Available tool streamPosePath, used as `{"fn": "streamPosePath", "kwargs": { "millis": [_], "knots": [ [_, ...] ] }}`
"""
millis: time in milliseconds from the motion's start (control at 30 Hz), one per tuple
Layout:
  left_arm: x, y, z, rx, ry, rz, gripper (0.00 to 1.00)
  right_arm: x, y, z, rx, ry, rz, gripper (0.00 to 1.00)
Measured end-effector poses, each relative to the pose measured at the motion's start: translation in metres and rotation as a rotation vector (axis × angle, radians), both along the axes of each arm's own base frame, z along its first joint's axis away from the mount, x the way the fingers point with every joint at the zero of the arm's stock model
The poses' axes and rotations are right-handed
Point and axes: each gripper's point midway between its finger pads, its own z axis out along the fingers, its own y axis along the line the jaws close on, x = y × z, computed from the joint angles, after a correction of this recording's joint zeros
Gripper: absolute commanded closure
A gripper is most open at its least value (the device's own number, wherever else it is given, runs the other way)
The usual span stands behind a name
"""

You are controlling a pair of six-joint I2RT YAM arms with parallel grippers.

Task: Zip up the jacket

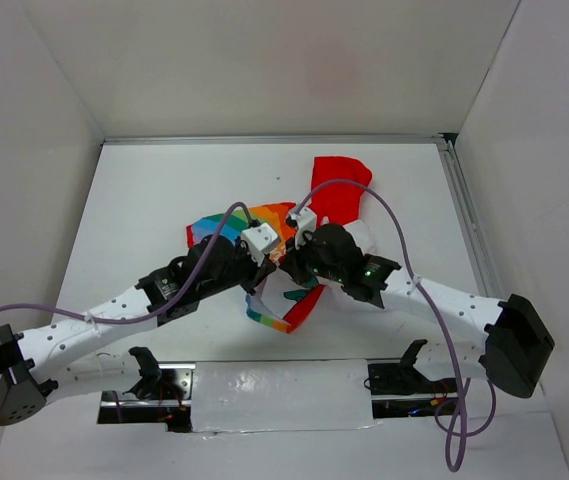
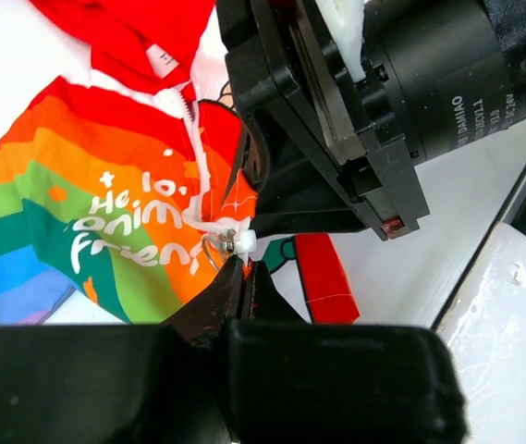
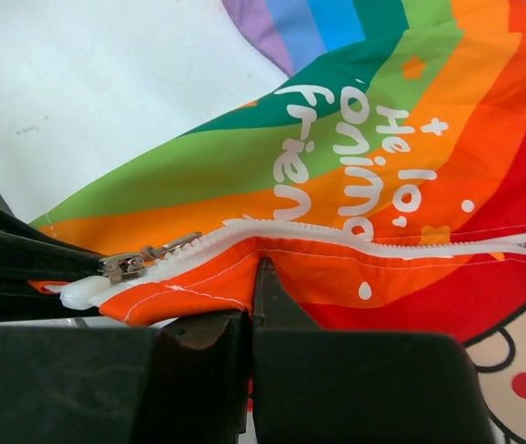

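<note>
1 jacket (image 1: pixel 336 190), 2 grippers. Both clamped shut on its fabric beside 1 zipper slider (image 3: pixel 122 267): left gripper (image 2: pixel 244 273) and right gripper (image 3: pixel 258 289). Jacket middle hidden under 2 arms (image 1: pixel 194 285) from above.

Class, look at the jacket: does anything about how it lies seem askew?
Yes. The jacket lies crumpled, not flat: its hood is flung to the far side, and a striped corner curls toward the arms. The left gripper and right gripper pinch it beside the slider.
</note>
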Motion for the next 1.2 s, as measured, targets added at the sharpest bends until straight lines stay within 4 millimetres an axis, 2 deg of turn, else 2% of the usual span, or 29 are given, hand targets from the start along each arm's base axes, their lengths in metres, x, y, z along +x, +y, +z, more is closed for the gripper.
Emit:
{"fn": "streamPosePath", "kwargs": {
  "millis": [333, 367, 400, 433, 500, 533, 600, 700, 800, 900, 1000, 1100, 1200],
  "knots": [
    [0.004, 0.008, -0.004, 0.031, -0.006, 0.018, 1.00, 0.002, 0.008, -0.005, 0.042, 0.027, -0.013, 1.00],
    [0.004, 0.008, -0.004, 0.032, -0.008, 0.018, 1.00, 0.002, 0.008, -0.003, 0.045, 0.025, -0.013, 0.97],
    [0.005, 0.007, -0.003, 0.027, -0.013, 0.019, 1.00, 0.000, 0.007, -0.001, 0.047, 0.022, -0.012, 0.89],
    [0.005, 0.006, -0.001, 0.020, -0.019, 0.018, 1.00, 0.000, 0.004, -0.001, 0.037, 0.018, -0.021, 0.76],
    [0.007, 0.004, 0.005, 0.002, -0.037, 0.016, 1.00, -0.002, -0.003, 0.008, 0.042, -0.001, -0.036, 0.60],
    [0.009, 0.001, 0.010, -0.018, -0.056, 0.014, 1.00, -0.005, -0.010, 0.010, 0.033, -0.002, -0.051, 0.48],
    [0.013, -0.003, 0.018, -0.047, -0.098, 0.010, 1.00, -0.010, -0.022, 0.020, 0.038, -0.010, -0.074, 0.35],
    [0.017, -0.005, 0.015, -0.061, -0.146, 0.004, 1.00, -0.020, -0.035, 0.049, 0.095, -0.054, -0.076, 0.26],
    [0.019, -0.004, 0.002, -0.033, -0.187, -0.014, 1.00, -0.026, -0.044, 0.075, 0.168, -0.086, -0.083, 0.19],
    [0.018, -0.004, -0.009, -0.010, -0.229, -0.048, 1.00, -0.018, -0.055, 0.090, 0.216, -0.063, -0.142, 0.18],
    [0.013, -0.006, -0.016, 0.005, -0.266, -0.108, 1.00, 0.001, -0.065, 0.096, 0.245, 0.011, -0.212, 0.19],
    [0.002, -0.010, -0.017, 0.000, -0.320, -0.195, 1.00, 0.022, -0.066, 0.092, 0.265, 0.105, -0.236, 0.21],
    [-0.007, -0.011, -0.016, -0.007, -0.361, -0.254, 1.00, 0.029, -0.061, 0.070, 0.273, 0.236, -0.200, 0.23]
  ]
}}
